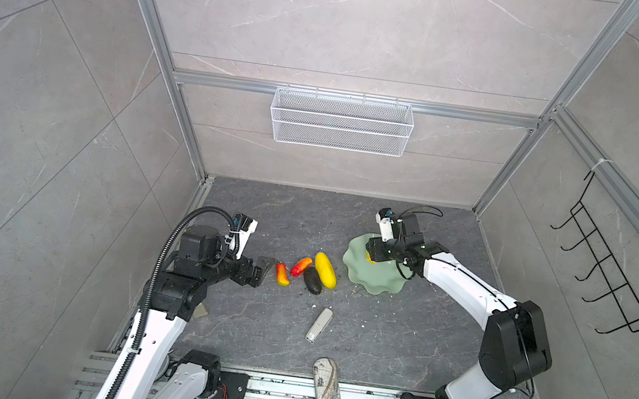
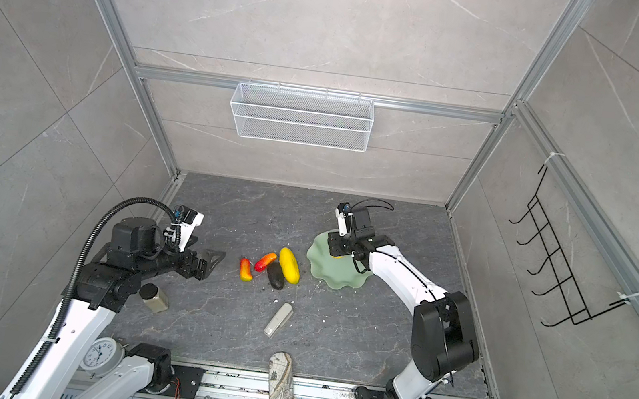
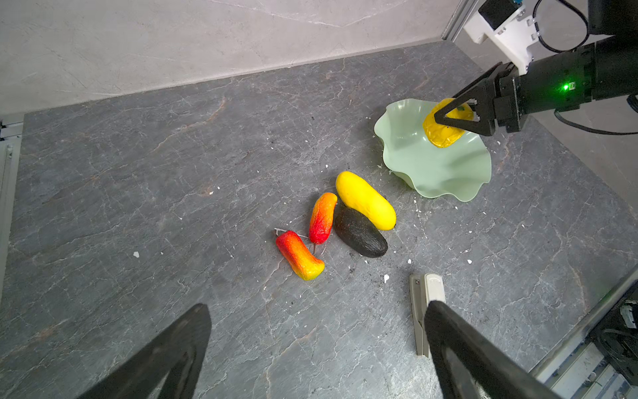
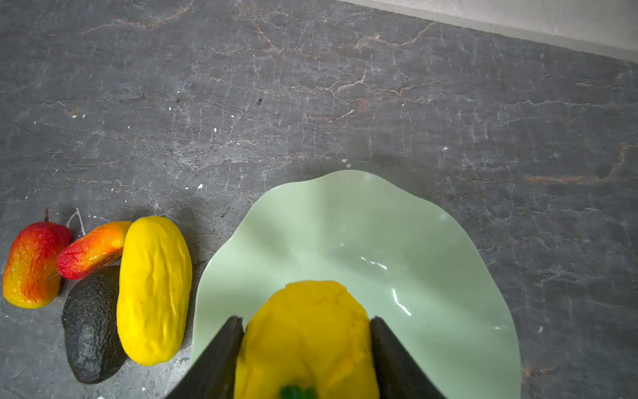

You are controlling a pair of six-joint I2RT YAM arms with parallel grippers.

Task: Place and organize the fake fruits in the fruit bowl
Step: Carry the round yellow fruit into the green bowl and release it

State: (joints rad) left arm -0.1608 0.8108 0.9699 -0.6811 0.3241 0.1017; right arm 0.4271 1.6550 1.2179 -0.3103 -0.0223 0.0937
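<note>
The fruit bowl, right of centre in a top view, was pale mint green, the round fruit yellow with a green top, the long oval at centre plain yellow, the short oval blackish, two elongated fruits red fading to yellow, and the bottom-centre case beige, map-patterned.

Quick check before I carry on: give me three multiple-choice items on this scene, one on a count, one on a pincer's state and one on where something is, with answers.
1. How many fake fruits lie on the table outside the fruit bowl?
A) two B) four C) five
2. The left pincer is:
A) open and empty B) shut on a fruit C) shut on the fruit bowl
3. The round yellow fruit is:
A) on the table B) in the left pincer C) held by the right pincer over the fruit bowl

Answers: B, four pieces lie clustered beside the fruit bowl; A, its jaws stand apart with nothing between them; C, the jaws clamp it above the dish.
</note>
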